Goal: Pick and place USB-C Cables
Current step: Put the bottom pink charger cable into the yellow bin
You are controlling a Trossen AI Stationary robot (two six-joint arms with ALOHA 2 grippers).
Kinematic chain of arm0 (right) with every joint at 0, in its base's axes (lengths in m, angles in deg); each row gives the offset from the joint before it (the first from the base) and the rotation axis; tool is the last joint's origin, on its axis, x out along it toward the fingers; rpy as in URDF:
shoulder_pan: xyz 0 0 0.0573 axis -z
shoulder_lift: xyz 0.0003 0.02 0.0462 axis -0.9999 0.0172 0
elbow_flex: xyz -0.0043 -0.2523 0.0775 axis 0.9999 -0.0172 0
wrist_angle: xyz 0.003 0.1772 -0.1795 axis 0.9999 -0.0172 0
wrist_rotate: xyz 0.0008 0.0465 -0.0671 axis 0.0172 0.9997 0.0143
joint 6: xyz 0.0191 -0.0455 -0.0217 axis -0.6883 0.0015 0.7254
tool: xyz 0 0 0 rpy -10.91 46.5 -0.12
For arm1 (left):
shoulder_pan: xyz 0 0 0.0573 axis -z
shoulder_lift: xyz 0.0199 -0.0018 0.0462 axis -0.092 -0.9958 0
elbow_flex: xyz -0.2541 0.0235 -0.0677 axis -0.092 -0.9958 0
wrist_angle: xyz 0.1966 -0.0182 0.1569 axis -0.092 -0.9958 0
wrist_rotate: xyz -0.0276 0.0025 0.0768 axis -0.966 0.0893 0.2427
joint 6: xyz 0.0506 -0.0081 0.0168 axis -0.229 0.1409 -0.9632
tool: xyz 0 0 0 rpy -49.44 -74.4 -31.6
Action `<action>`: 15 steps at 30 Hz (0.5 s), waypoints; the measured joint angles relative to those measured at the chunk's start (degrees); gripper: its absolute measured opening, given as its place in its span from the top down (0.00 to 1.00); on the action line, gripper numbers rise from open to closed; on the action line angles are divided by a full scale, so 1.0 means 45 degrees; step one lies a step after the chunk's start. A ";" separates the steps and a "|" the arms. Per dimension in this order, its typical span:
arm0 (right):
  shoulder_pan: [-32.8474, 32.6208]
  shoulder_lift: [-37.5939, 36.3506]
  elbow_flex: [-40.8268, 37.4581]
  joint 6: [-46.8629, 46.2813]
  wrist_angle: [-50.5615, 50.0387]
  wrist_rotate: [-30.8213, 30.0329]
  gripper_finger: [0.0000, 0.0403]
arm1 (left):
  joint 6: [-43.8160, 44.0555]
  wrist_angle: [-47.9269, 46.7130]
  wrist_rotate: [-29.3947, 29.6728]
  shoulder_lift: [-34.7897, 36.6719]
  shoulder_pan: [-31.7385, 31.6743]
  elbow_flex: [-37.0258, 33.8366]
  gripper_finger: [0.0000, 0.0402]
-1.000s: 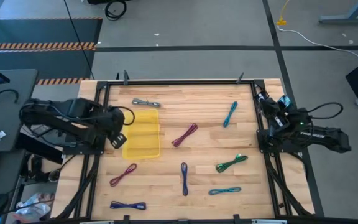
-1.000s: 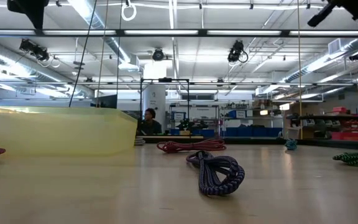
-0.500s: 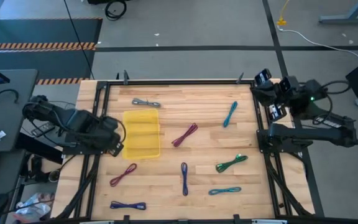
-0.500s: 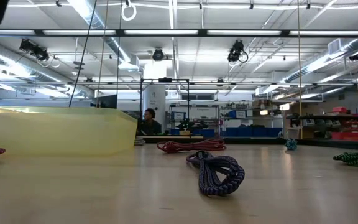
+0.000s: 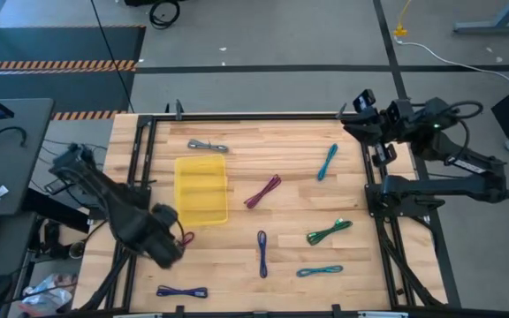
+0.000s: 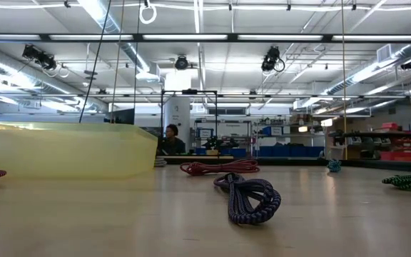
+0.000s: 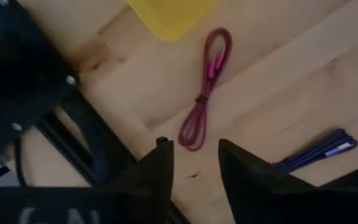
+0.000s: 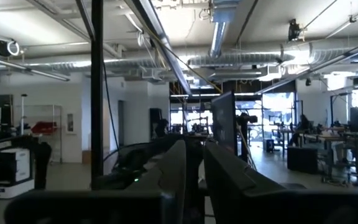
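Several USB-C cables lie flat on the wooden table: grey [image 5: 208,146], teal [image 5: 327,162], maroon [image 5: 262,191], green [image 5: 329,232], blue [image 5: 262,253], a second teal [image 5: 319,271] and purple-blue [image 5: 182,291]. Another maroon cable [image 7: 204,93] lies near the yellow tray's [image 5: 202,190] near left corner. My left gripper [image 7: 194,165] hovers open above this cable's near end, touching nothing. My right gripper [image 8: 194,171] is raised at the table's far right corner [image 5: 359,106], pointing level into the room, its fingers slightly apart and empty.
Black frame rails run along the table's left [image 5: 135,177] and right [image 5: 374,203] edges. In the low view the tray's wall [image 6: 70,150] stands at the left, the blue cable [image 6: 248,196] lies in front, and a person [image 6: 171,135] sits far off in the room.
My left arm has swung from beside the tray's left side toward the table's near edge and now hangs over the maroon cable at the near left. My right arm has risen and moved toward the far right corner. No cable has moved.
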 joint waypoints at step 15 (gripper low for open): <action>0.0649 0.0430 0.0005 -0.0041 0.0672 0.0010 0.81 | -0.0407 0.1468 -0.1410 -0.4242 0.0265 -0.0010 0.53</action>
